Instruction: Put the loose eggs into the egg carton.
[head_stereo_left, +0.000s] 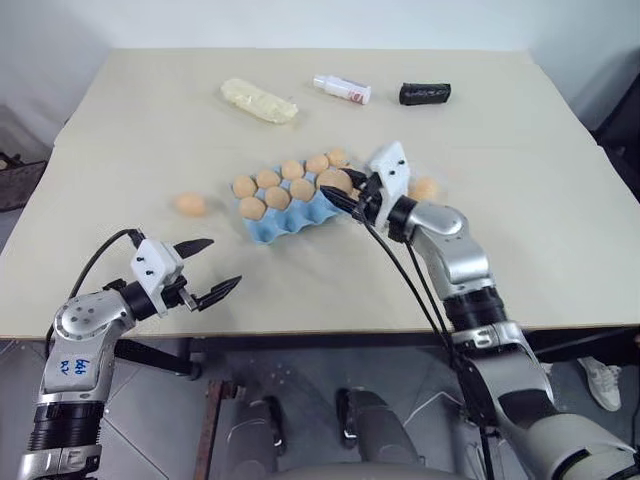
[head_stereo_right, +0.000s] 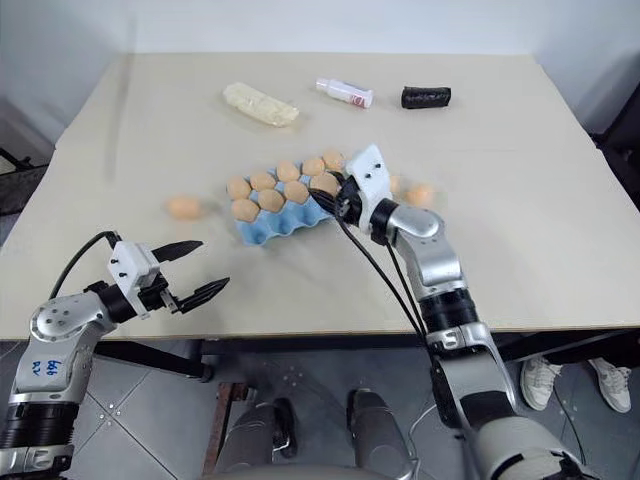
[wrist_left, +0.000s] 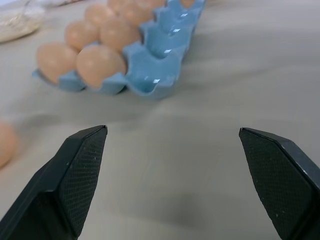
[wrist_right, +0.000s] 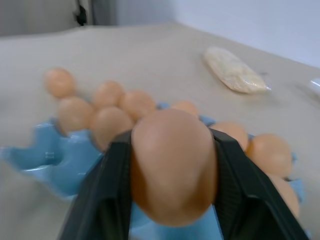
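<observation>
1. A blue carton (head_stereo_left: 290, 215) sits near the middle of the beige tabletop (head_stereo_left: 120, 150), most cups filled with tan eggs.
2. The right tool (head_stereo_left: 345, 192) is clamped on one egg (wrist_right: 172, 165), held over the carton's right end.
3. The left tool (head_stereo_left: 205, 270) hovers near the front edge with its fingers spread wide, holding nothing.
4. One loose egg (head_stereo_left: 190, 204) lies left of the carton; another (head_stereo_left: 424, 188) lies right of it.
5. Near the far edge lie a pale yellow bundle (head_stereo_left: 259, 101), a small white bottle (head_stereo_left: 342, 89) and a black roll (head_stereo_left: 425, 93).
</observation>
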